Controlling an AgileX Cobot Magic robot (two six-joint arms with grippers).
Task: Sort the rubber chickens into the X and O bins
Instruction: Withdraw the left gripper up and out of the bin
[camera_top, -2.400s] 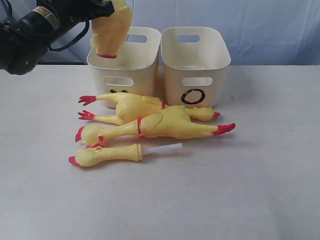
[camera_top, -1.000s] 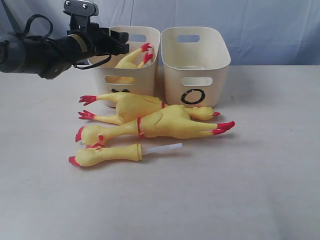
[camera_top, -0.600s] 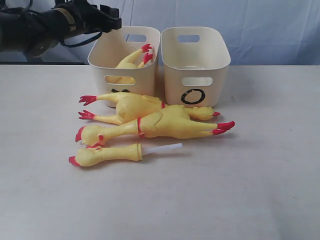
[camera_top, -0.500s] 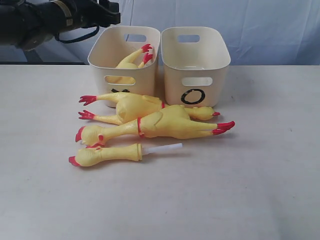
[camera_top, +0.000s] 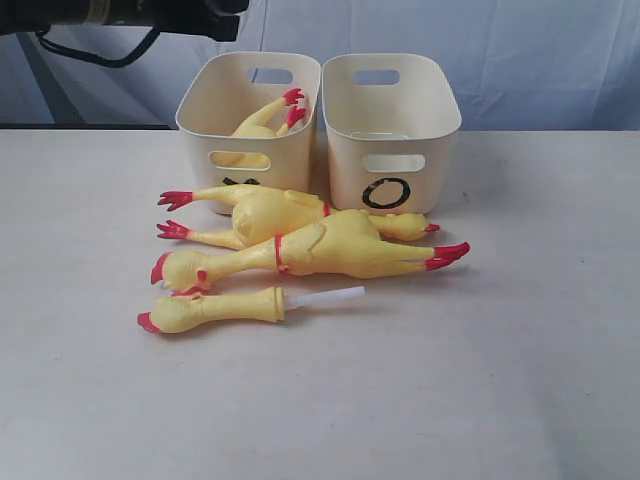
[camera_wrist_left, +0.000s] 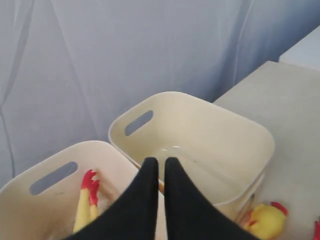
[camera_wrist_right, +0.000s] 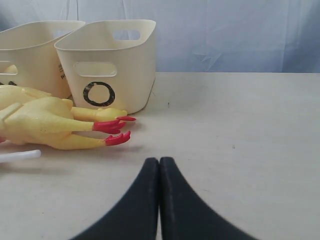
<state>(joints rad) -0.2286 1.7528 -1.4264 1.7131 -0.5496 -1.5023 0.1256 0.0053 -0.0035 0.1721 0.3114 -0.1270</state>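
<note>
Chickens: neck piece (camera_top: 215, 308) lay nearest on table (camera_top: 500, 380) | right gripper (camera_wrist_right: 159, 162) pressed closed, empty, apart from front chicken (camera_top: 335, 248) | rear chicken (camera_top: 262, 211) touched front chicken | body (camera_top: 255, 122) in X bin (camera_top: 295, 165), beside O bin (camera_top: 345, 175) | left gripper (camera_wrist_left: 160, 166) closed, empty, above the body, clear of it.

We are seeing soft, even light coming from above, leaving the table (camera_top: 520, 380) evenly bright across the exterior view. The rubber chickens (camera_top: 330, 245) are casting only faint, short shadows just beneath themselves. In the left wrist view the dark jaws at the bottom centre and the lower corners are blurring out of focus. In the right wrist view everything is looking sharper, with slightly darker shadows at centre left.
</note>
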